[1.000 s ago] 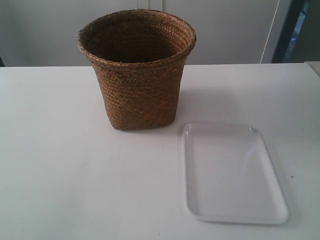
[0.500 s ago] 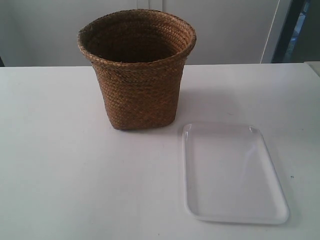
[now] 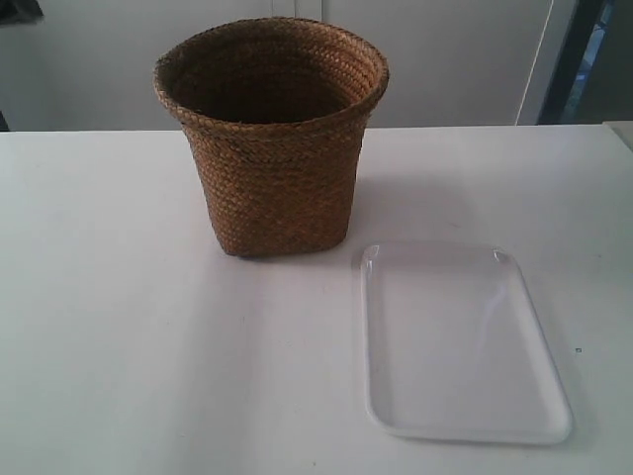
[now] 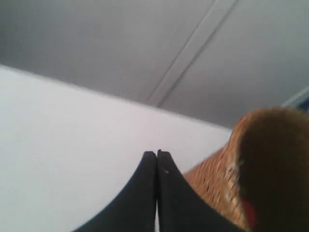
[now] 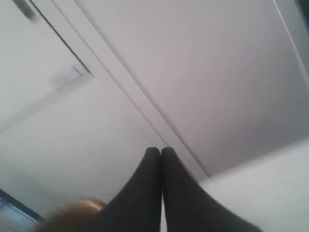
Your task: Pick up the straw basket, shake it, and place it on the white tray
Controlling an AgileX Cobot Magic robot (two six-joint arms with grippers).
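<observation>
Brown straw basket (image 3: 272, 168) is observed standing upright on the white table (image 3: 119, 327), mouth facing up, nothing gripping it. Just beside its base, nearer the camera and toward the exterior view's right, the white tray (image 3: 460, 341) is laid flat on the table. The left gripper (image 4: 157, 153) is recorded with black fingers pressed together on nothing, the basket's side close by. The right gripper (image 5: 160, 151) is likewise closed and empty, seen against a pale wall (image 5: 203, 72).

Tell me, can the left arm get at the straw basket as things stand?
Probably yes: the straw basket shows close beside its shut fingers with nothing between them, though the fingers must open first.
</observation>
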